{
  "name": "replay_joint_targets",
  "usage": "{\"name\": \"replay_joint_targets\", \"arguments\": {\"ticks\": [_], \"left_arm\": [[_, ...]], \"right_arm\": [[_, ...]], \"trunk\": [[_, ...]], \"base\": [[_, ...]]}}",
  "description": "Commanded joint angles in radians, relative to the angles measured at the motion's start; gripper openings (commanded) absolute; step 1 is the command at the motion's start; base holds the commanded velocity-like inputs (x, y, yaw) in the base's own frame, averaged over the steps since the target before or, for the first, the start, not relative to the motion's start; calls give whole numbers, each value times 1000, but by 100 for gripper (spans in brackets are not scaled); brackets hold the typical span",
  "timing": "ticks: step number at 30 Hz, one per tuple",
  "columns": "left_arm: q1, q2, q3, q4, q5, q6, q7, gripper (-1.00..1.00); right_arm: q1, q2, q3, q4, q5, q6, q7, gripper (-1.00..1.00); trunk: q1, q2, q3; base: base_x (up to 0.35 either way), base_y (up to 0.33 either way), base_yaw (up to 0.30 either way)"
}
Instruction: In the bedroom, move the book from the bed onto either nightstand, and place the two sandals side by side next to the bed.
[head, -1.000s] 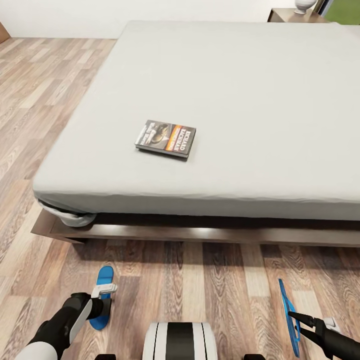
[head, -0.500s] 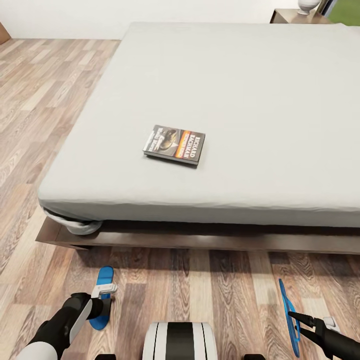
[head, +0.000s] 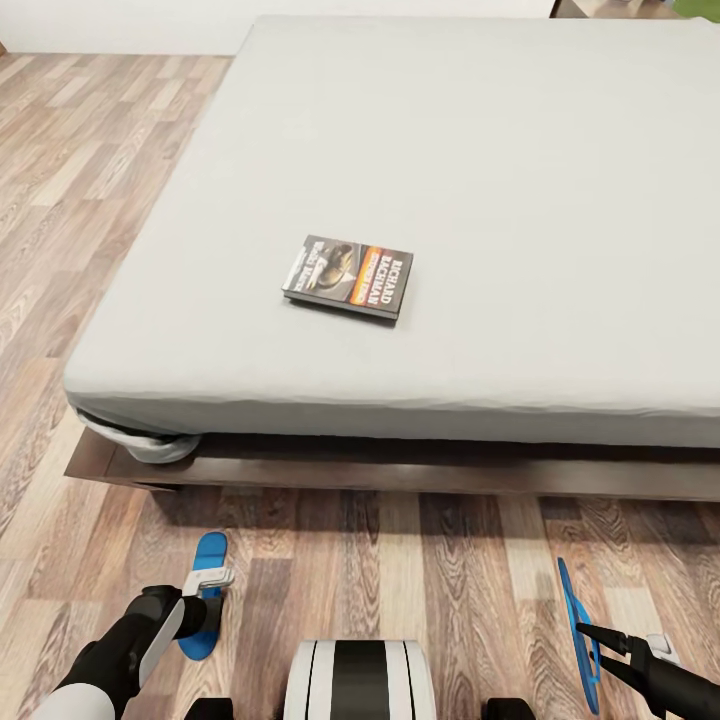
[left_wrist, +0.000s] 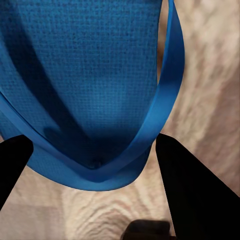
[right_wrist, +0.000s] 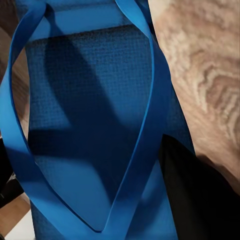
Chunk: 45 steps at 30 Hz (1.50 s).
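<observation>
Both bright-blue flat flip-flop sandals are in the claws, low in the frame, well apart on either side of the white-and-black trunk (head: 360, 680). The left gripper (head: 208, 590) holds the left sandal (head: 205, 605); in the left wrist view its dark fingers (left_wrist: 187, 190) straddle the blue sole (left_wrist: 85, 85) near the strap. The right gripper (head: 592, 640) is pinched on the right sandal (head: 575, 630), which hangs on edge, nearly vertical.

My read of the step: set both down on the wood-plank floor (head: 440, 560) beside the dark-framed bed (head: 400, 470), soles flat, toes the same way, close together (the right one needs rolling flat first).

Both arms are tucked low and short, forearms angling inward.

The dark paperback book with the orange band (head: 349, 276) lies untouched on the pale mattress (head: 480, 150), centre-left.
</observation>
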Motion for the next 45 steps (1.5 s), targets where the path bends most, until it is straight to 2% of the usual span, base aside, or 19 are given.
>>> {"name": "replay_joint_targets", "arguments": {"ticks": [1, 5, 10, 28, 38, 45], "left_arm": [[0, 1, -2, -1, 8, 5, 2, -100], [0, 1, -2, -1, 8, 5, 2, -100], [0, 1, -2, -1, 8, 5, 2, -100], [0, 1, -2, -1, 8, 4, 2, -100], [0, 1, -2, -1, 8, 4, 2, -100], [0, 1, -2, -1, 8, 4, 2, -100]], "right_arm": [[0, -1, 8, 0, -11, 9, 0, -100], [0, -1, 8, 0, -11, 9, 0, -100], [0, -1, 8, 0, -11, 9, 0, -100], [0, -1, 8, 0, -11, 9, 0, -100], [0, -1, 8, 0, -11, 9, 0, -100], [0, -1, 8, 0, -11, 9, 0, -100]], "trunk": [[0, 0, -1], [0, 0, -1], [2, -1, -20], [3, -2, -24], [7, -4, -62], [7, -4, -62]], "base": [[0, 0, 0], [0, 0, 0], [0, 0, 0], [0, 0, 0], [0, 0, 0], [0, 0, 0]]}}
